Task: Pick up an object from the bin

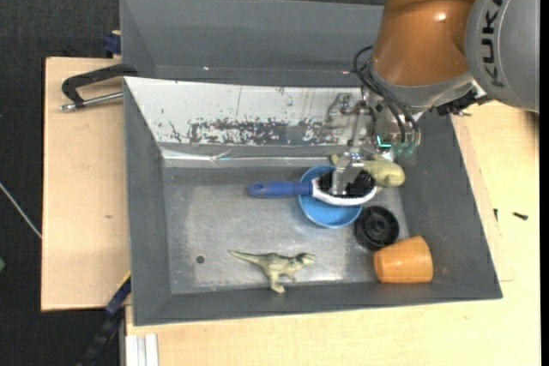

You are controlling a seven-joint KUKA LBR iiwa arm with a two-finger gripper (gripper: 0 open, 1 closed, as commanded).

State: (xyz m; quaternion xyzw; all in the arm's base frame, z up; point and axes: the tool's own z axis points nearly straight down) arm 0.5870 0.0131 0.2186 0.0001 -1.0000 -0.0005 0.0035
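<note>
**In the right back part of the bin: hand low over the blue-handled brush**

In the left half of the bin the floor is bare and gives open room; one small tan dinosaur lies there near the front wall. The right half is crowded. The hand hangs there, near the back wall and not far from the right wall. Directly below it lies, over a blue bowl, a brush whose blue handle points left over the free floor. The brush's head is dark with a white edge. The hand's tip is at it or just above it; I cannot tell which. Whether the hand is released or clenched, I cannot tell either. A pale yellowish thing lies just right of the hand. A black round thing sits against the bowl at its front right. An orange cup lies on its side just in front of that.
</note>
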